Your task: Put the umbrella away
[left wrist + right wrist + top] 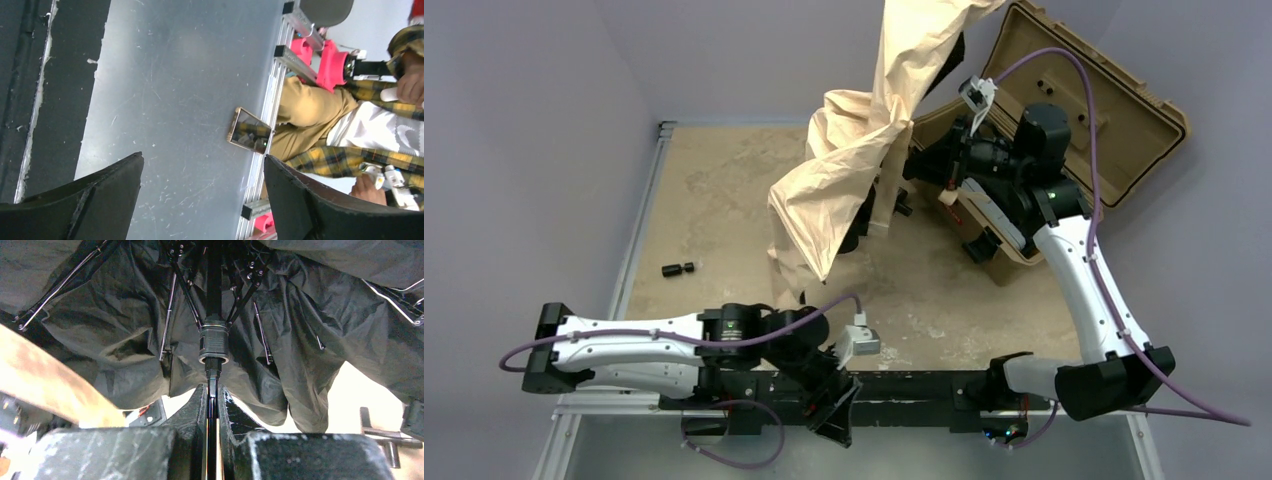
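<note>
The umbrella (839, 175) hangs half-open beside the open case (1124, 120).

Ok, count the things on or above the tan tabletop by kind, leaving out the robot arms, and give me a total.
umbrella: 1
tan hard case: 1
small black piece: 1
dark metal bar: 1
Total: 4

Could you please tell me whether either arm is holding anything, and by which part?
The right gripper holds the umbrella by its thin black shaft, fingers shut on it beneath the canopy. The left gripper is open and holds nothing.
</note>
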Controlling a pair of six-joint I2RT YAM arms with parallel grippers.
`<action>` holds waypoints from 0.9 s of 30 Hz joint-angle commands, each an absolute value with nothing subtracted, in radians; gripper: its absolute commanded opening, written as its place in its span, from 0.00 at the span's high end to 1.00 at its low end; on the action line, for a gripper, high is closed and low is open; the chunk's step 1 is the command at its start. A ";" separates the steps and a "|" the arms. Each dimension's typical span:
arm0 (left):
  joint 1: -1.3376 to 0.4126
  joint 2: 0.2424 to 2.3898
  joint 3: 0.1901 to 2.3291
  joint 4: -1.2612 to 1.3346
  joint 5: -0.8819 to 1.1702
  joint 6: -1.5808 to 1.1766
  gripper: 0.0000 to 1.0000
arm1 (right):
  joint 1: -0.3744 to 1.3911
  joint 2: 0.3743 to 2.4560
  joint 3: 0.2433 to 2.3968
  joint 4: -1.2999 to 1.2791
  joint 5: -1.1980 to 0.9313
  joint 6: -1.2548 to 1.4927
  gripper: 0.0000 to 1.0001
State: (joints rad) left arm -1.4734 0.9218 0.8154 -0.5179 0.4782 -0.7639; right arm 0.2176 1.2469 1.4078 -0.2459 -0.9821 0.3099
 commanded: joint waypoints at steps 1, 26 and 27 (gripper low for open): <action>-1.501 1.047 0.986 -0.565 0.590 -0.651 0.13 | 0.222 1.239 1.426 -0.145 -0.894 0.319 1.00; -1.635 0.736 1.766 -1.057 -0.284 -0.220 0.00 | 0.331 1.269 1.455 -0.411 -0.960 -0.184 1.00; -1.635 0.718 1.777 -1.051 -0.352 -0.208 0.00 | 0.351 1.264 1.453 -0.430 -0.992 -0.224 1.00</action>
State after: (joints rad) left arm -1.6436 0.7910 1.7149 -1.0042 0.0658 -0.3180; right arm 0.2726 1.2846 1.4052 -0.3550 -0.9192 0.0158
